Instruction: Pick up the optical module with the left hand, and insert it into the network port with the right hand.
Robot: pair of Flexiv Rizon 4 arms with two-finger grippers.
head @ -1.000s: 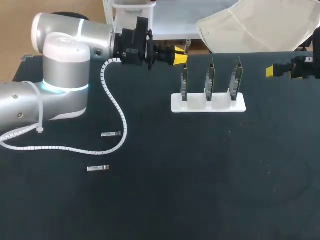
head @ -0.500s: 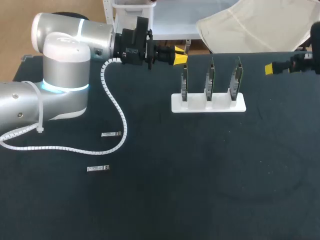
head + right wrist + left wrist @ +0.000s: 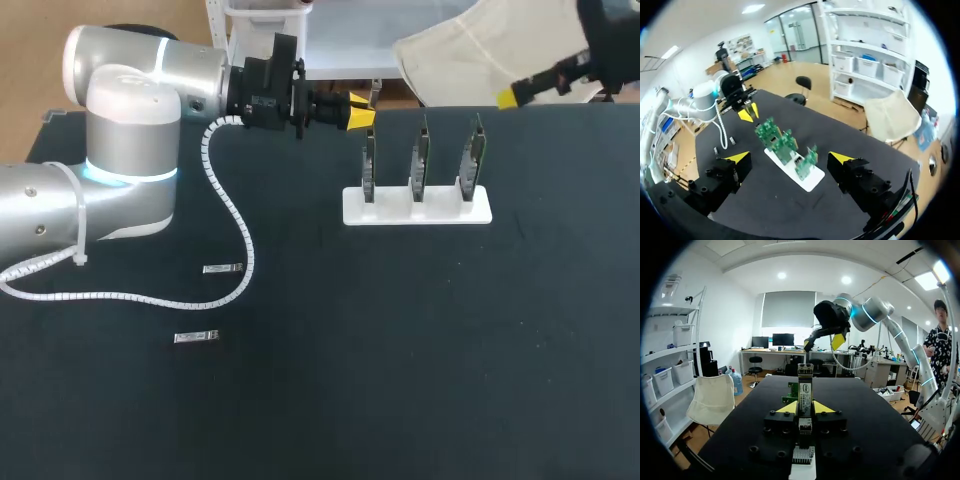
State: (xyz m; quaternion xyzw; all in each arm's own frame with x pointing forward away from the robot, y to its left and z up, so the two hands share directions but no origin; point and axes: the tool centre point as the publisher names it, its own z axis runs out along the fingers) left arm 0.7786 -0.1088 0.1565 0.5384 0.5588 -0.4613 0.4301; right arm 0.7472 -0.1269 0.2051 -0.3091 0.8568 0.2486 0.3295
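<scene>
My left gripper (image 3: 360, 112) hangs over the table's far edge, just left of the white stand (image 3: 417, 208) with its three upright green boards (image 3: 421, 155). In the left wrist view this gripper (image 3: 805, 408) is shut on a slim optical module (image 3: 805, 387), which stands straight out between the yellow tips; the green boards (image 3: 791, 392) show just behind it. My right gripper (image 3: 513, 96) is high at the far right corner. In its own view it (image 3: 789, 158) stands wide open and holds nothing, well above the stand (image 3: 799, 175).
Two more small silver modules (image 3: 222, 268) (image 3: 196, 337) lie flat on the dark table (image 3: 400, 350) at the left. My left arm's white coiled cable (image 3: 238, 235) trails over the table next to them.
My right gripper has risen and swung back and leftward from the table's right edge to the far right corner. The left arm and its module have kept still.
</scene>
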